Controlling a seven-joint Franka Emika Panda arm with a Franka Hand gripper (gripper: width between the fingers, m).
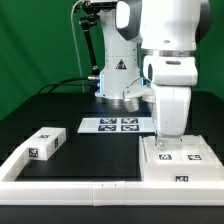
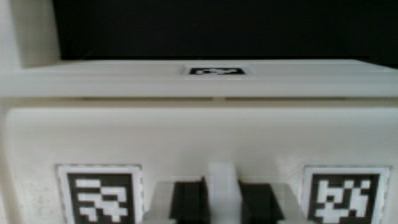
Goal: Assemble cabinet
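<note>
The cabinet [image 1: 181, 158] is a white boxy piece with small black-and-white tags, standing at the exterior view's right. My gripper [image 1: 168, 134] comes straight down onto its top near the left end. In the wrist view the cabinet [image 2: 196, 110] fills the picture, with a tag on either side. My gripper [image 2: 217, 205] has its two dark fingers [image 2: 185, 205] close on either side of a thin white upright strip of the cabinet. A loose white tagged panel block [image 1: 45, 143] lies flat at the exterior view's left, far from the gripper.
The marker board [image 1: 112, 125] lies flat on the black table behind the middle. A long white border rail [image 1: 80, 186] runs along the front edge and up the left side. The arm's base [image 1: 118, 80] stands at the back with cables beside it.
</note>
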